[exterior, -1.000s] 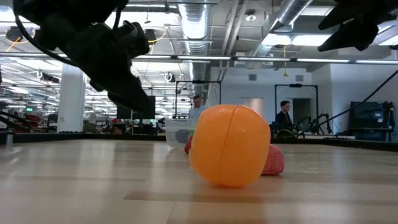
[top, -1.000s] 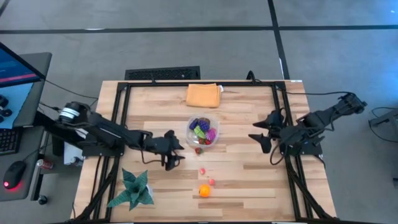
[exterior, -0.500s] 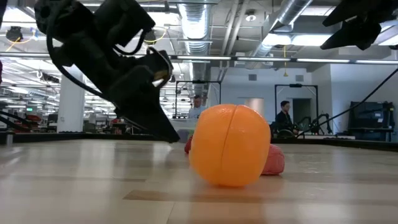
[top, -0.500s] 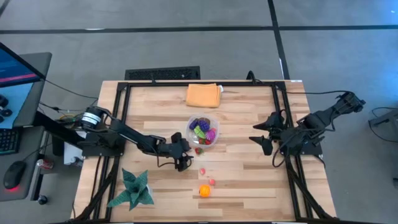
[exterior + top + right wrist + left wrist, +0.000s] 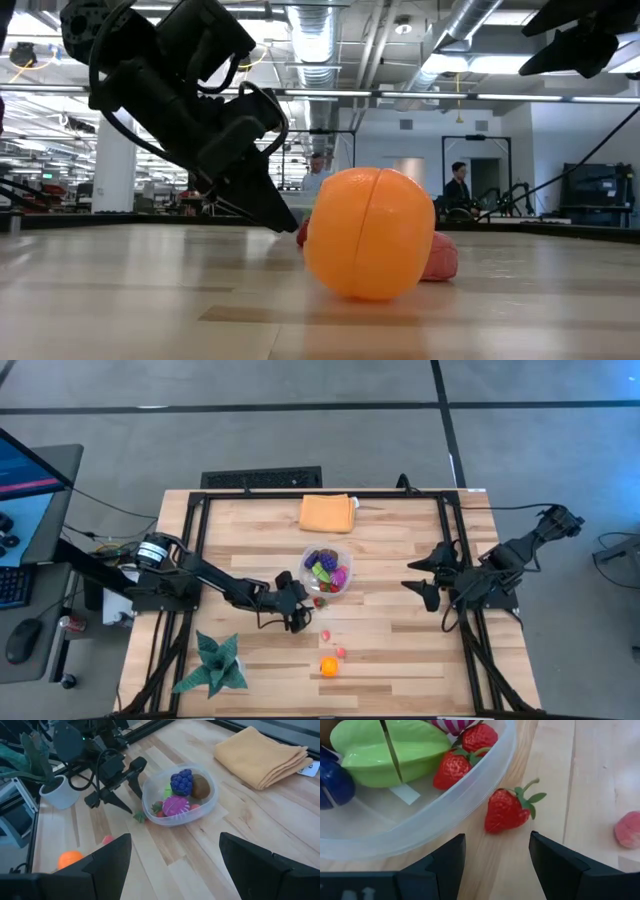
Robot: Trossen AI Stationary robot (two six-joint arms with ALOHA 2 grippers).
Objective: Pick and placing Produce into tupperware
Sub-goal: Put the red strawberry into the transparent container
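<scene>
The clear tupperware [image 5: 327, 571] stands mid-table and holds purple, green, magenta, brown and red pieces. One red strawberry [image 5: 507, 811] lies on the wood against the container's wall [image 5: 470, 785]. My left gripper [image 5: 497, 855] is open and low over the table. Its tips stand just short of that strawberry, one on either side of its line, and touch nothing. An orange fruit [image 5: 329, 666] and two small pink pieces [image 5: 325, 634] [image 5: 341, 652] lie nearer the table's near edge. My right gripper [image 5: 420, 582] hangs open above the table's right side.
A folded orange cloth [image 5: 327, 513] lies near the far edge. A green spiky plant in a white pot [image 5: 213, 665] stands at the near left. Black frame rails [image 5: 195, 550] run along both sides. People [image 5: 457, 190] stand in the room behind.
My left gripper has moved toward the table's right, to the tupperware's near side, and has come down close to the table by the loose strawberry. The produce and the container have stayed where they were.
</scene>
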